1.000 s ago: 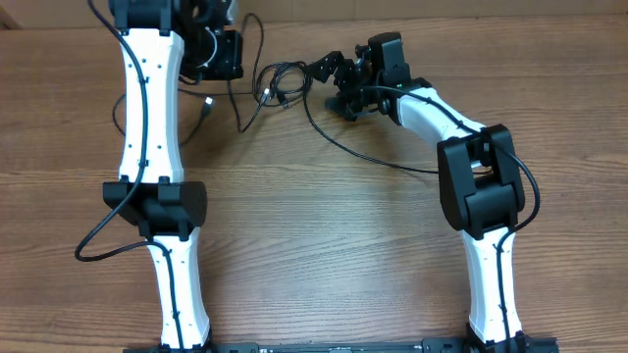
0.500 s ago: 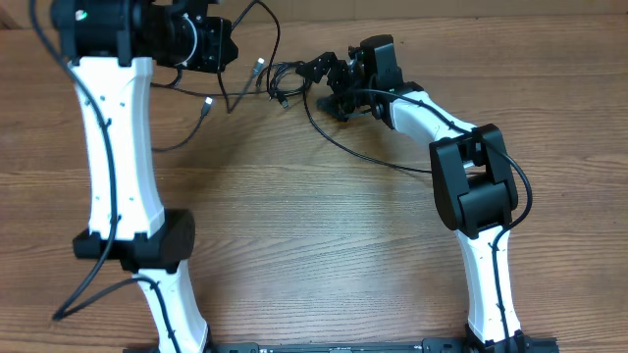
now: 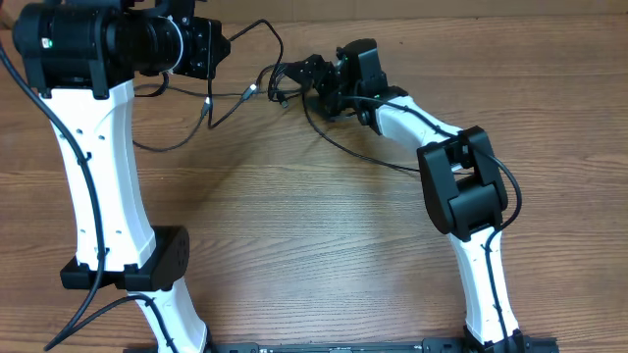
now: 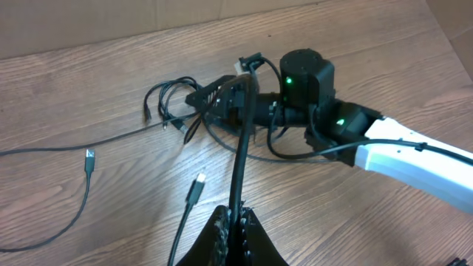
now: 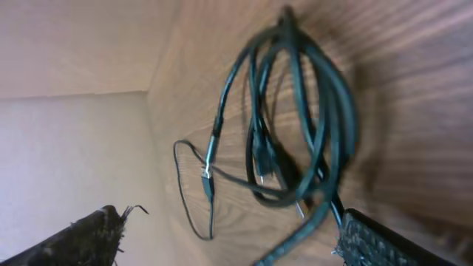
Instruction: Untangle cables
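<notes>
The cables [image 3: 278, 80] sit close to the far edge of the counter [image 3: 294, 226], about midway along it. They form a small black coil with loose strands trailing toward the far left corner, and two silvery plug ends [image 4: 89, 159] show among those strands. The left hand [image 4: 235, 230] is clenched on one strand that leads to the coil. The right hand [image 5: 233, 222] faces the coil from its right side, released, with its fingers spread wide. The counter is brown wood grain with a dull sheen. Past its far edge stands a plain tan backdrop [image 4: 111, 18].
</notes>
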Available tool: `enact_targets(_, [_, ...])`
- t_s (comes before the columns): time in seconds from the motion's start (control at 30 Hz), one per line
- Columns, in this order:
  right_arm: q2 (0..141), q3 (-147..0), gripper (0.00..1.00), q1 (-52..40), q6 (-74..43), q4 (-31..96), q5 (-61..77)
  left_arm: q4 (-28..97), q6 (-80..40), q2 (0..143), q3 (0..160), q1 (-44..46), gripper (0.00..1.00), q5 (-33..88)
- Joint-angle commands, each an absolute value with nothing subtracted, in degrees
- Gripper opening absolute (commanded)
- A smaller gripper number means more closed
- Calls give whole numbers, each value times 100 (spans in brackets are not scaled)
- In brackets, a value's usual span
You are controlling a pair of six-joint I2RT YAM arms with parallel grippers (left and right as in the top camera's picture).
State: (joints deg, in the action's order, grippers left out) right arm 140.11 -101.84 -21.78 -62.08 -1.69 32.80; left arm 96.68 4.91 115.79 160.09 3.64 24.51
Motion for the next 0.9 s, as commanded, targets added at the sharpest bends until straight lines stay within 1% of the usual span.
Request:
enact_targets(0.0, [14400, -10239, 84, -2152, -6252, -486, 3111, 9679, 626, 11474, 16007, 338, 6, 2506])
enact_targets(0.03, [14442, -10239, 78, -2152, -6309, -521, 3111, 9679, 626, 11474, 16007, 333, 6, 2504])
enact_targets(0.07, [14510, -10239, 57, -2152, -6326, -574, 3116, 9679, 626, 11474, 16007, 320, 6, 2488])
enact_targets(0.1, [14536, -10239, 42, -2152, -6320, -569, 3111, 9679, 631, 11474, 16007, 301, 6, 2486])
enact_targets(0.13, [14556, -10239, 32, -2152, -6318, -569, 3114, 9679, 628, 11474, 16007, 283, 6, 2486])
enact_targets(0.27, [14556, -10239, 4, -2152, -6235, -572, 3114, 9679, 639, 11474, 16007, 163, 6, 2488])
enact_targets(0.4, [14553, -10239, 4, -2106, -6204, -580, 3295, 9679, 646, 11474, 16007, 27, 6, 2486])
enact_targets(0.43, [14553, -10248, 4, -2073, -6114, -607, 3428, 9679, 646, 11474, 16007, -8, 7, 2486])
enact_targets(0.47, [14551, -10278, 4, -2038, -6053, -609, 3573, 9679, 648, 11474, 16007, -34, 10, 2484])
enact_targets(0.5, [14551, -10326, 4, -1988, -5975, -615, 3763, 9677, 657, 11474, 16007, -69, 19, 2477])
enact_targets(0.53, [14551, -10392, 4, -1931, -5896, -615, 3962, 9679, 681, 11474, 16007, -93, 31, 2456])
enact_targets(0.57, [14534, -10471, 4, -1872, -5804, -613, 4150, 9679, 694, 11474, 16007, -123, 48, 2412])
enact_targets(0.6, [14518, -10534, 4, -1822, -5765, -585, 4252, 9677, 694, 11474, 16007, -145, 77, 2351])
enact_targets(0.63, [14464, -10608, 4, -1765, -5695, -556, 4364, 9677, 718, 11474, 16007, -161, 100, 2314])
enact_targets(0.77, [14123, -10875, 4, -1584, -5299, -193, 4405, 9666, 773, 11474, 16007, -165, 100, 2167])
enact_targets(0.87, [13762, -11196, 4, -1470, -4803, 475, 4401, 9633, 770, 11474, 16007, -165, 100, 2161])
